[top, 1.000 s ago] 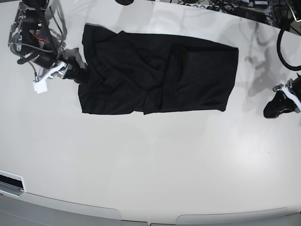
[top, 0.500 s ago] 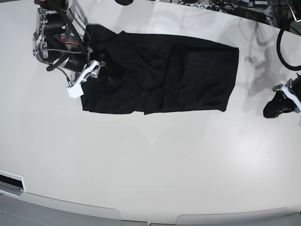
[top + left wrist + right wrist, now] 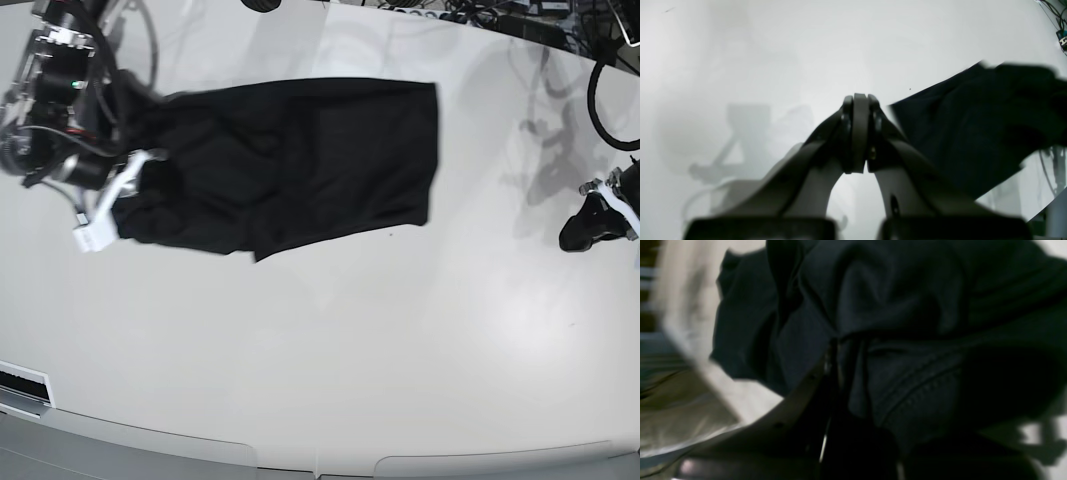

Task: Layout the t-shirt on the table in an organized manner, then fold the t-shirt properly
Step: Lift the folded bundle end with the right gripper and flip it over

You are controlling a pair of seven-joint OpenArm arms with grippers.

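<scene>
The t-shirt (image 3: 290, 160) lies rumpled on the table (image 3: 350, 340) (no fold made yet); the right hand (image 3: 130, 185) pinches its edge, while the left hand (image 3: 598, 218) rests clenched, well apart from the shirt.

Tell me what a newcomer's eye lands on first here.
The black t-shirt, rumpled and stretched across the far left half of the glossy white table. Next, the right gripper at the shirt's left end, closed on bunched fabric. Far off at the table's right edge, the left gripper sits shut and empty, well clear of the cloth.
</scene>
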